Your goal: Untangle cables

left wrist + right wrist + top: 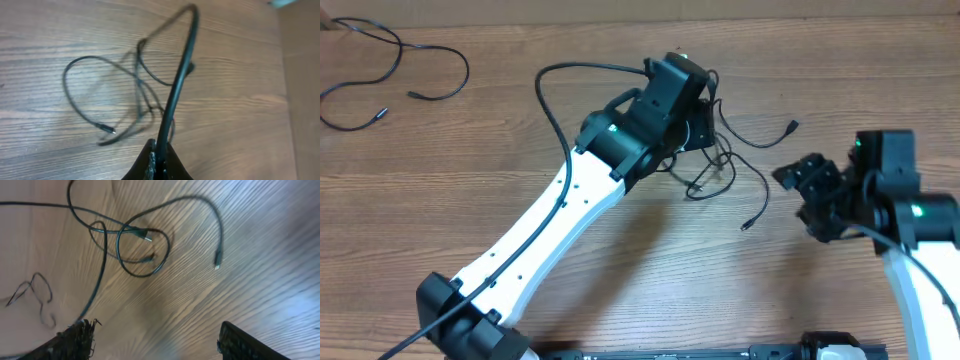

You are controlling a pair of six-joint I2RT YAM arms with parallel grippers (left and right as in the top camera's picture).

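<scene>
Currently your cable tangle lies on the wooden tabletop a little right of centre, between the two arms. Its thin black loops cross over one another, and two plug ends trail out of the knot, one toward the right arm and one toward the near edge. In the left wrist view you can see the same tangle spread flat below, with one strand rising steeply off the wood into the left gripper. Its fingers are pressed together on that strand. From overhead, the left gripper sits right over the far-left side of the knot, and its body hides the contact there.

Your right gripper is just beside the tangle on its right, not holding any of it. In the right wrist view its fingers stand wide apart, with bare wood between them. The loops lie ahead of this gripper. One cord runs down close to the left-hand finger, but you cannot tell whether it touches.

A separate loose cable lies in open curves at the far-left corner of the tabletop, well apart from both arms
</scene>
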